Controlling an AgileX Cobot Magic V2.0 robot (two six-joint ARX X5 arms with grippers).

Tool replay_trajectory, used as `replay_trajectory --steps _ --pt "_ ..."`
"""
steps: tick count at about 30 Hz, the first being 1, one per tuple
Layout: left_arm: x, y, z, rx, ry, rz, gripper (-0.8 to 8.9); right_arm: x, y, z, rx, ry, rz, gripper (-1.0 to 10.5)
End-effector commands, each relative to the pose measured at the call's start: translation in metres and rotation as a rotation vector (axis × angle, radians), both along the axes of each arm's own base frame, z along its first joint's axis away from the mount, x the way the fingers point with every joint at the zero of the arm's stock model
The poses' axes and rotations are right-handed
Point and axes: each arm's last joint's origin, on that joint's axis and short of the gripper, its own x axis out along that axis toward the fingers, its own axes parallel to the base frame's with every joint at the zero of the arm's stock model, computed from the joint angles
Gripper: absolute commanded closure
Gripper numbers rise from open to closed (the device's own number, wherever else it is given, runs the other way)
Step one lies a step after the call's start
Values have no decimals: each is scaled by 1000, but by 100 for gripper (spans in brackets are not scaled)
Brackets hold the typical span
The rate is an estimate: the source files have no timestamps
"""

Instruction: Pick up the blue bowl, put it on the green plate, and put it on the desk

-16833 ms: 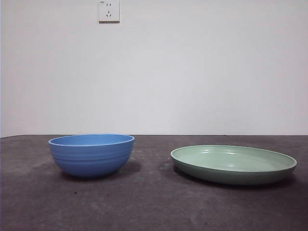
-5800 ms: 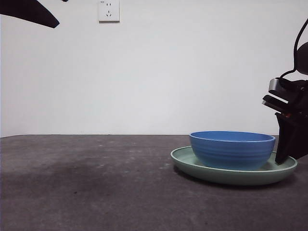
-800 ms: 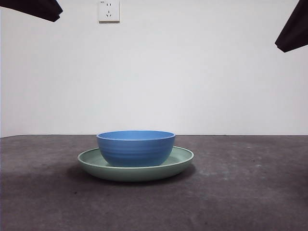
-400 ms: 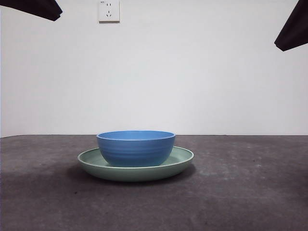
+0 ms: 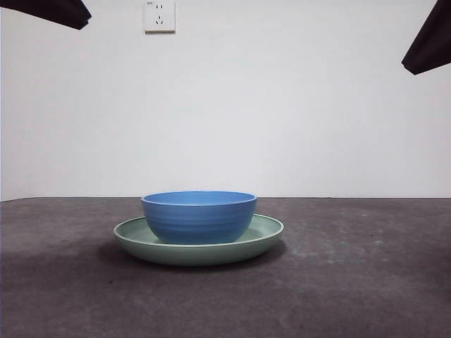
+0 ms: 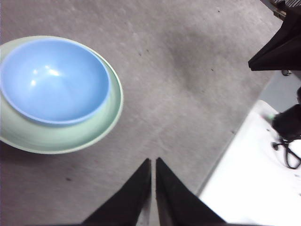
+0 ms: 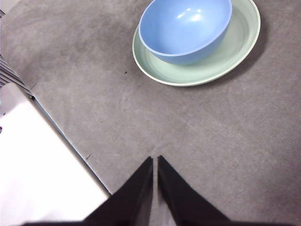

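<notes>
- Blue bowl (image 5: 199,217): upright, seated inside the green plate (image 5: 264,236), its rim level and its hollow empty in both wrist views.
- Green plate: flat on the dark grey counter (image 5: 352,282), near the middle of the front view, its rim showing all round the bowl.
- Left gripper (image 6: 153,162): raised well apart from the dishes; fingers (image 6: 139,188) pressed together, holding nothing.
- Right gripper (image 7: 155,160): likewise raised and apart; fingers (image 7: 175,193) closed on nothing.
- Wall socket (image 5: 159,15): on the white wall behind.
</notes>
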Motion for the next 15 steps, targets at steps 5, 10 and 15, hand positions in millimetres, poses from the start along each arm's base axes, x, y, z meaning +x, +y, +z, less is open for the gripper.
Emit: replay_trajectory --steps 5,10,15 --pt "-2 31 34 -40 -445 260 799 1 1 1 7 -2 3 936" --pt "-14 60 36 -72 -733 545 799 1 1 1 7 -2 3 936" --pt "-27 78 4 -45 -844 762 799 1 1 1 7 -2 3 936"
